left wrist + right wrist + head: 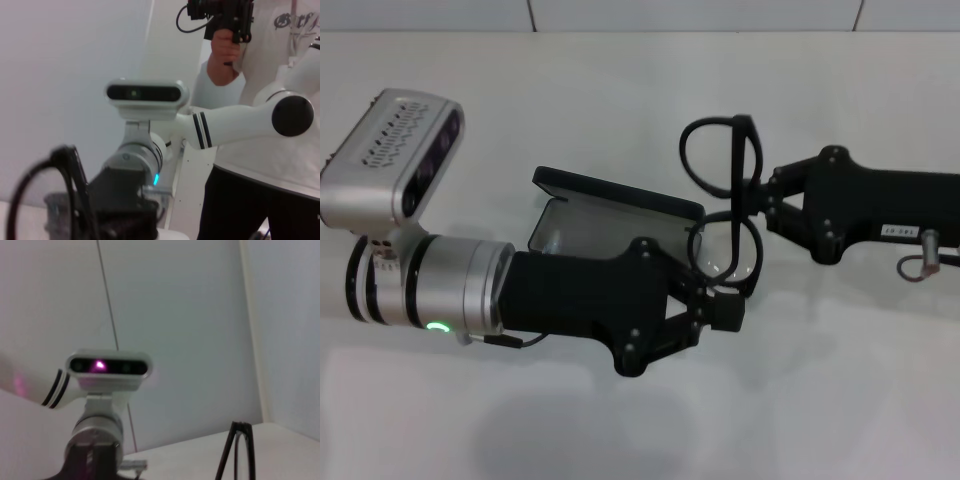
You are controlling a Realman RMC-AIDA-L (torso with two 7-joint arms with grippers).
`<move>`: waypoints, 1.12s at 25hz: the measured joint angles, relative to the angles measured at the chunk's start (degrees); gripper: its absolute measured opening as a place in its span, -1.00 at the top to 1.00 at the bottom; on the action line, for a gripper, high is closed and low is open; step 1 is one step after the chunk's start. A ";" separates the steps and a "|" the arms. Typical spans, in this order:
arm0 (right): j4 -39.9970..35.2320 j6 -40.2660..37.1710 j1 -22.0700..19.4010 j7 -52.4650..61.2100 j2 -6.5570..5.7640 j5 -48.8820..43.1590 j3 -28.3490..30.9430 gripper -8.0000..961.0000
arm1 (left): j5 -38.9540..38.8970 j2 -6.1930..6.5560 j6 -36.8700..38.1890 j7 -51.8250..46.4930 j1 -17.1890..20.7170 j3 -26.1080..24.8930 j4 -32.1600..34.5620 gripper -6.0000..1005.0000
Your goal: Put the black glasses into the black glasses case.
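From my head camera I see the black glasses case (610, 225) lying open on the white table (840, 400), lid raised toward the far side, grey lining showing. I take the case as my landmark. My left gripper (712, 308) sits over the case's near right corner, its black body covering much of the case's front edge; its fingers look drawn together on the lower rim of the black glasses (725, 205), though I cannot be sure how firm that hold is. The glasses stand upright just beside the case's right end, one lens above the other, raised off the table. My right gripper (760, 200) reaches in from the side away from the case and is clamped on the frame at the bridge. In the left wrist view the glasses (47, 195) loom close and blurred, with a person (260, 150) standing behind the robot's other arm.
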 joint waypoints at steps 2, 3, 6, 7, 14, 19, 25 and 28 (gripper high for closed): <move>0.01 0.01 0.07 -0.03 0.01 0.05 -1.06 0.90 | -0.50 0.01 -0.18 -0.18 -0.09 -0.16 -0.06 0.99; 0.02 0.01 0.10 -0.05 0.02 0.06 -1.59 0.90 | -0.74 0.01 -0.37 -0.18 -0.12 -0.17 -0.10 0.99; 0.05 -0.10 0.32 -0.07 0.02 0.09 -3.02 0.90 | -1.60 0.01 -0.96 -0.19 -0.21 -0.15 -0.30 0.99; 0.04 -0.17 0.38 -0.07 0.02 0.11 -3.41 0.90 | -1.72 0.00 -1.03 -0.20 -0.24 -0.14 -0.35 0.99; -0.61 -0.97 0.71 -0.09 0.02 1.69 -7.12 0.90 | -1.78 -0.14 -1.83 -0.22 -0.68 -0.17 -0.81 0.99; -0.69 -1.98 0.70 -0.09 0.01 1.79 -7.87 0.90 | -1.77 -0.17 -1.84 -0.24 -0.79 -0.24 -1.19 0.99; -0.77 -2.05 0.62 -0.09 0.02 1.81 -7.92 0.90 | -1.79 -0.17 -1.82 -0.26 -0.79 -0.28 -1.20 0.99; -0.83 -1.81 0.53 -0.09 0.02 1.81 -7.79 0.90 | -1.85 -0.16 -1.54 -0.26 -0.62 -0.31 -1.16 0.99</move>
